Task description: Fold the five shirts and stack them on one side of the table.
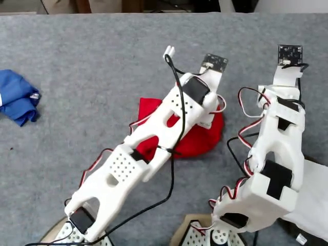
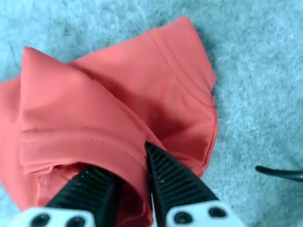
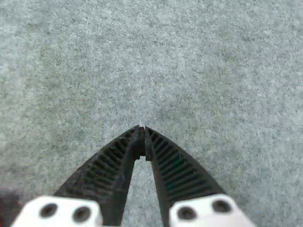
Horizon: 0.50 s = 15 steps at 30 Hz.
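Your left end effector (image 2: 124, 163) is pinched on a fold of the red shirt (image 2: 118, 104), which lies bunched mid-tabletop (image 1: 77, 51). The right end effector (image 3: 142, 130) hangs closed and empty nearby. Expect limp, light cloth that sags, so grip the stitched hems. No print is legible. The blue shirt (image 1: 18, 97) lies well apart.

We record the table (image 1: 102, 51) cover as grey felt-like cloth, matt and rough. The red shirt (image 2: 118, 94) is soft knit cloth, matt, with stitched hems. The blue shirt (image 1: 18, 97) is matt cloth likewise. On the left arm (image 1: 123, 169) and right arm (image 1: 279, 148) we note white plastic shells, smooth, with slight sheen. The left gripper (image 2: 120, 161) and right gripper (image 3: 142, 130) are black ribbed plastic, matt. The cable (image 1: 170, 174) has a black glossy sheath.
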Available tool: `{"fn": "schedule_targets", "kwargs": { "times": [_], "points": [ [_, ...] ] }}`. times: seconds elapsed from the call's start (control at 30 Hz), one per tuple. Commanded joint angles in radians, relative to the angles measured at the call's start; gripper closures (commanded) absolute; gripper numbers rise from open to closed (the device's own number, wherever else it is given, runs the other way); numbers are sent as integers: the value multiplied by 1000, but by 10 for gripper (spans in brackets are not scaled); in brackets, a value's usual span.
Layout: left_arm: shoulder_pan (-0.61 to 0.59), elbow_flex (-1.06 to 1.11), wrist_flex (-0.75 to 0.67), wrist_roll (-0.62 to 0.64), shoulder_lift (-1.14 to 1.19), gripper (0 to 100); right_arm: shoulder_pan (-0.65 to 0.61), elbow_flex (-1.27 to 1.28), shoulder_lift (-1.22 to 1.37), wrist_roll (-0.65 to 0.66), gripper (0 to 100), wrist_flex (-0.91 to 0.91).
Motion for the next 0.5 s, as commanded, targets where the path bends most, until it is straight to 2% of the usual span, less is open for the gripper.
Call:
{"fn": "schedule_targets", "kwargs": {
  "times": [0.0, 0.13, 0.23, 0.33, 0.47],
  "points": [
    [11, -92, 9, 8, 7, 970, 18, -53, 1, -3, 993, -21],
    [28, -104, 9, 11, 10, 858, 13, -53, 1, -3, 993, -20],
    [29, -110, 11, 66, 2, 781, 13, -51, 1, -2, 993, -20],
    [-8, -115, 11, 92, -51, 757, 13, -50, -5, -2, 993, -17],
    [-103, -109, 11, 89, -213, 757, 10, -97, -5, -3, 993, 78]
  ]
}}
